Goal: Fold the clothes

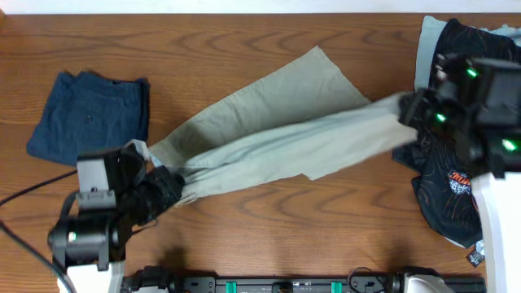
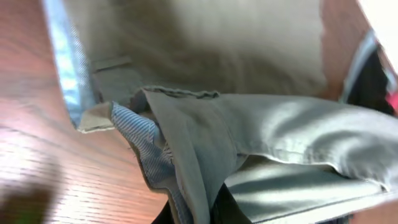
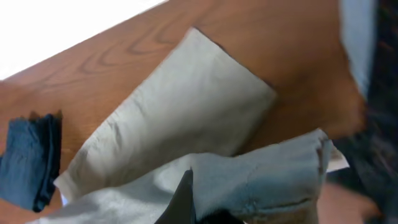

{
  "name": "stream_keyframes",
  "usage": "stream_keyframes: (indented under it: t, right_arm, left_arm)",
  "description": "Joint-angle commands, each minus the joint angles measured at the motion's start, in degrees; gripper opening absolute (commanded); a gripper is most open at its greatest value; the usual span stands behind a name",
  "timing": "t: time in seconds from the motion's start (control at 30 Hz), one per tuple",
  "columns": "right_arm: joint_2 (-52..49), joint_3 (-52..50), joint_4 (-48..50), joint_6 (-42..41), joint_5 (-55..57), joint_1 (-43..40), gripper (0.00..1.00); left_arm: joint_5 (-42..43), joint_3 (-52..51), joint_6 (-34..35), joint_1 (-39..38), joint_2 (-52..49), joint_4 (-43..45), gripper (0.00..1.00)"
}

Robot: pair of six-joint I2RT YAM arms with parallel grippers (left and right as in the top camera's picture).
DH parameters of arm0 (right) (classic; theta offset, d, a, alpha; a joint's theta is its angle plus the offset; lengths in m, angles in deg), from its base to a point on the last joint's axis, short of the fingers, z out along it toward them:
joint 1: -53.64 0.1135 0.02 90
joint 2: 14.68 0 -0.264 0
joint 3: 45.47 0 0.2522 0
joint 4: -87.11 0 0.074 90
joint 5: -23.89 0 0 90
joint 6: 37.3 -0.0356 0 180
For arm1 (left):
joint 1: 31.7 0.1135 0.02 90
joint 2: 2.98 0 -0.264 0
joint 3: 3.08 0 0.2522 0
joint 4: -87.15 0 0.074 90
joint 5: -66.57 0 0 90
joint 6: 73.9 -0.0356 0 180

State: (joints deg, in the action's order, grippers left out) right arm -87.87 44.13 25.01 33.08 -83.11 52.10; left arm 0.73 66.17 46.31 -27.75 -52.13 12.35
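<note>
A wooden table [image 1: 244,32] is carrying several garments. The khaki-beige shorts [image 1: 277,134] are lying across its middle, one leg spreading flat toward the far edge while the other is stretching in a taut, bunched band from lower left to upper right between the two arms. A black printed garment [image 1: 444,175] is lying crumpled at the right edge, partly under the right arm. A folded navy garment [image 1: 89,114] is sitting at the left, apart from the shorts. The left gripper [image 1: 175,189] is clamping its jaws on the waistband end, where the pale blue inner waistband [image 2: 62,56] is showing. The right gripper [image 1: 407,110] is pinching the leg's hem, jaws closed on the cloth.
</note>
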Motion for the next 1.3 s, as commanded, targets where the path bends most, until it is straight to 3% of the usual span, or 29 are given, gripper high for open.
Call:
stream_keyframes:
  t: [0.0,0.23,0.5,0.53,0.57,0.6,0.67,0.73,0.97,1.03,1.17,1.27]
  right_arm:
    - [-4.26,1.49,5.01,2.99,7.98,1.88,0.01]
    - [-15.26,1.49,16.81,2.97,7.98,7.54,0.01]
    - [-26.49,1.49,27.08,2.95,7.96,11.67,0.01]
    - [-27.89,1.49,28.7,2.95,7.96,12.11,0.01]
    - [-29.11,1.49,30.1,2.95,7.93,12.5,0.02]
    - [-30.27,1.49,31.52,2.95,7.67,12.92,0.14]
    - [-32.5,1.49,33.94,2.97,7.32,13.81,0.71]
    - [-33.86,1.49,34.38,2.99,7.34,14.27,0.99]
    - [-34.18,1.4,27.74,3.02,8.22,13.84,0.98]
    - [-34.42,1.25,24.81,3.04,9.09,13.7,0.91]
    - [-36.35,1.18,19.5,3.1,13.2,13.84,0.59]
    - [-39.21,1.16,18.03,4.52,13.11,14.01,0.53]
  left_arm:
    - [-13.62,0.26,6.71,0.74,-3.43,-0.07,0.06]
    - [-19.54,-0.24,12.09,0.74,-12.92,0.98,0.06]
    - [-20.83,-0.24,12.33,0.74,-24.33,8.48,0.07]
    - [-20.83,-0.24,12.33,0.74,-26.32,9.53,0.08]
    - [-20.83,-0.24,12.33,0.74,-27.56,10.21,0.17]
    - [-20.83,-0.24,12.33,0.74,-29.05,11.04,0.46]
    - [-20.81,-0.24,12.31,0.92,-31.76,12.63,0.84]
    - [-20.81,-0.24,12.31,1.66,-33.57,13.4,0.97]
    - [-20.79,-0.24,10.97,4.59,-34.67,10.95,0.98]
    - [-20.76,-0.37,10.49,4.61,-34.8,10.54,0.98]
    - [-20.76,-1.88,10.32,4.61,-35.26,11.1,0.98]
    - [-20.46,-3.91,9.33,4.61,-36.28,12.59,0.98]
